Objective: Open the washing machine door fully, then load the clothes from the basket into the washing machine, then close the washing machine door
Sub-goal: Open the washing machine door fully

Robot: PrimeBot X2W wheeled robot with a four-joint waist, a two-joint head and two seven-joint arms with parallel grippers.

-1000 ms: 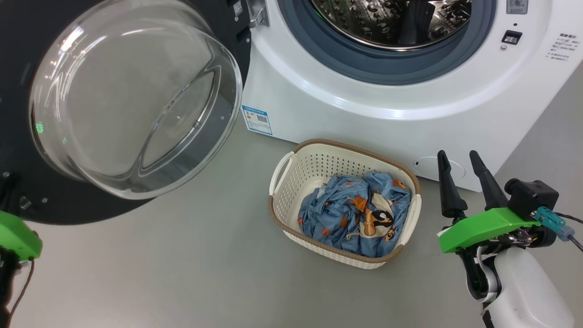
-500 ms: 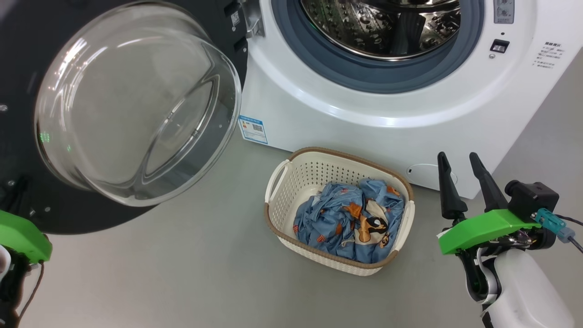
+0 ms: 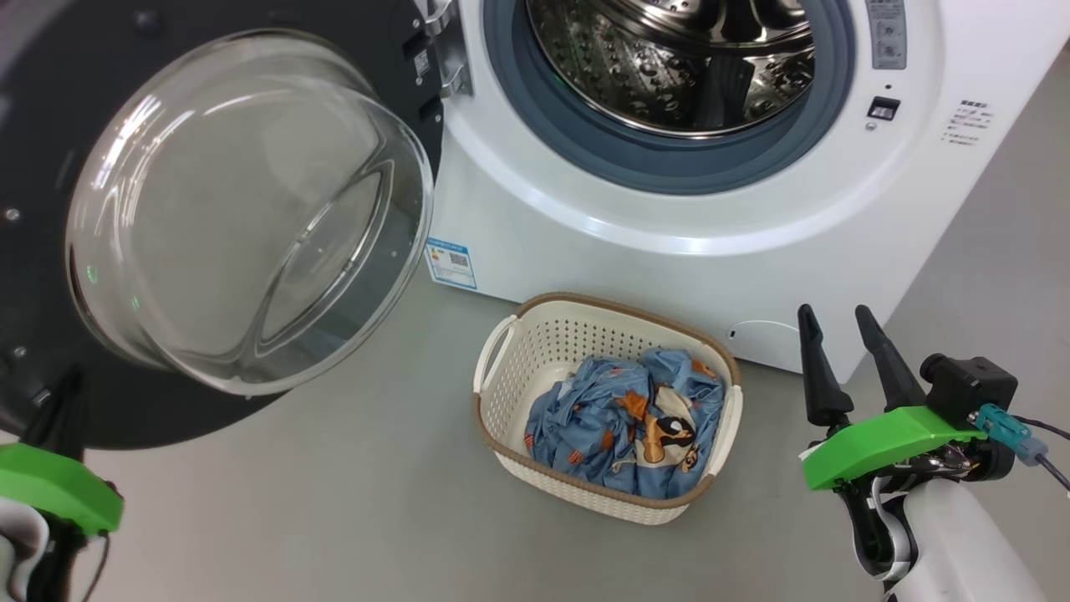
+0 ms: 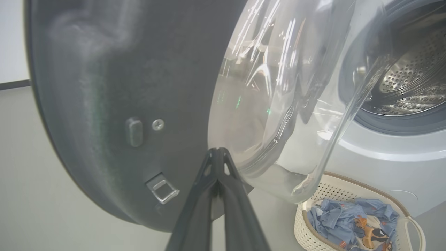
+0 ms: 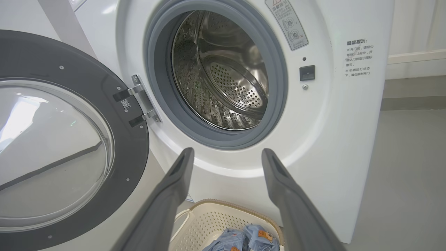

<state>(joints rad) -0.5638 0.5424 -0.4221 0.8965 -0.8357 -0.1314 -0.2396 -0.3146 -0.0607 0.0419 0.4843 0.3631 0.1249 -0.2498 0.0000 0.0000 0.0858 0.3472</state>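
Washing machine door is swung wide open on the left of the head view, with the washing machine up top. The basket sits lower centre, just in front of it, clothes bunched inside. The right gripper, lower right, is spread apart and empty. The left gripper has its fingers pinched together on nothing, tips by the door's inner face. Can't tell if they touch.

Smooth grey floor; pale wall rising from it
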